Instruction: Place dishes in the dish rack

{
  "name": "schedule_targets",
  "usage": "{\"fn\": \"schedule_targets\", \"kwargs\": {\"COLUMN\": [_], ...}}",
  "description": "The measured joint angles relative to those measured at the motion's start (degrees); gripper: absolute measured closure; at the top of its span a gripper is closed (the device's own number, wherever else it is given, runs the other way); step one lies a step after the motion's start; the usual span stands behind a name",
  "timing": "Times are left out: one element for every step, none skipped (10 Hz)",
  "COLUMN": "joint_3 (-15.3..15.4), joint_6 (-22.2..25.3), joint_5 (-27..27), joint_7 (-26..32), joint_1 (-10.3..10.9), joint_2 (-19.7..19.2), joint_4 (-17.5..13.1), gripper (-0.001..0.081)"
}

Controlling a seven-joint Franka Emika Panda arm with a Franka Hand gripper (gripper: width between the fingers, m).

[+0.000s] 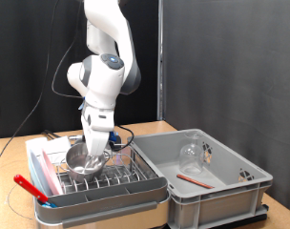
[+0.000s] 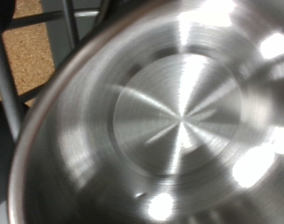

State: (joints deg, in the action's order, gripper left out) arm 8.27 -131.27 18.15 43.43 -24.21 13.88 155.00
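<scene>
The shiny steel bowl (image 1: pixel 84 163) lies tilted inside the chrome wire dish rack (image 1: pixel 126 179) at the exterior view's left. My gripper (image 1: pixel 95 146) is low over the rack, right at the bowl's upper rim. Its fingers are hidden behind the hand and the bowl. In the wrist view the bowl's inside (image 2: pixel 170 121) fills almost the whole picture, with rack wires (image 2: pixel 72 28) at one corner and no fingers showing. A pink plate (image 1: pixel 41 175) stands on edge at the rack's left end. The clear glass (image 1: pixel 191 153) and the thin red utensil (image 1: pixel 191 177) lie in the grey tub (image 1: pixel 231 186).
The large grey plastic tub stands to the right of the rack, touching it. A red and blue item (image 1: pixel 32 189) pokes out at the rack's front left corner. Black cables (image 1: pixel 21 124) hang behind the table. A dark curtain closes the back.
</scene>
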Motion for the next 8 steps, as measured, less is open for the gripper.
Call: {"fn": "schedule_targets", "kwargs": {"joint_3": [0.16,0.27,0.31,0.31,0.31,0.33,0.35,0.36], "joint_6": [-0.12,-0.12,-0.12,-0.05,0.42,2.1,3.91,4.78], "joint_5": [0.0,0.0,0.0,0.0,0.0,-0.01,-0.02,-0.01], "joint_7": [0.0,0.0,0.0,0.0,0.2,0.99,1.82,2.22], "joint_1": [0.02,0.03,0.02,0.02,0.03,0.05,0.08,0.08], "joint_2": [0.05,0.05,0.05,0.05,0.05,0.03,0.0,-0.04], "joint_4": [-0.02,-0.05,-0.07,-0.09,-0.12,-0.17,-0.2,-0.12], "gripper": [-0.0002,-0.0002,-0.0002,-0.0002,-0.0002,-0.0002,-0.0002,-0.0002]}}
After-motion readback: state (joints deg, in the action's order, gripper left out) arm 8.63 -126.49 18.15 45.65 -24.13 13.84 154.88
